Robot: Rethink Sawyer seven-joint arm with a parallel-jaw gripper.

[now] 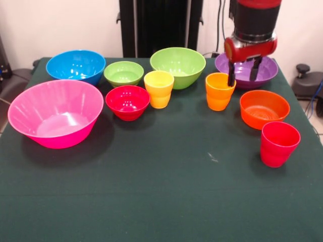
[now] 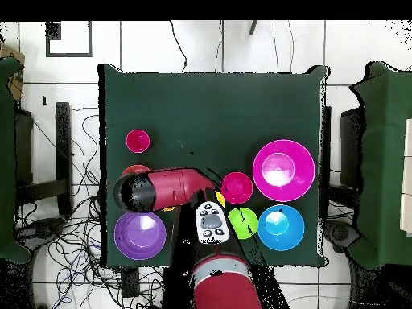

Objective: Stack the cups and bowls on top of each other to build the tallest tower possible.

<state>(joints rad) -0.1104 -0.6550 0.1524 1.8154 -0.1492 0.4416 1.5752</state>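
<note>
My gripper (image 1: 243, 73) is open and empty. It hangs over the front of the shallow purple bowl (image 1: 268, 69), with one finger (image 1: 231, 75) at the right rim of the orange cup (image 1: 218, 92). The yellow cup (image 1: 159, 88) stands mid-table and the red cup (image 1: 279, 143) at the near right. The small orange bowl (image 1: 264, 108), small red bowl (image 1: 127, 102), small green bowl (image 1: 123, 73), lime green bowl (image 1: 177, 66), blue bowl (image 1: 75, 65) and big pink bowl (image 1: 55, 113) each stand alone. Nothing is stacked.
In the overhead view the arm (image 2: 165, 188) covers the orange cup and the lime bowl; the purple bowl (image 2: 139, 234) lies beside it. The table's green cloth (image 1: 166, 191) is bare at the near side. Cables lie on the floor around the table.
</note>
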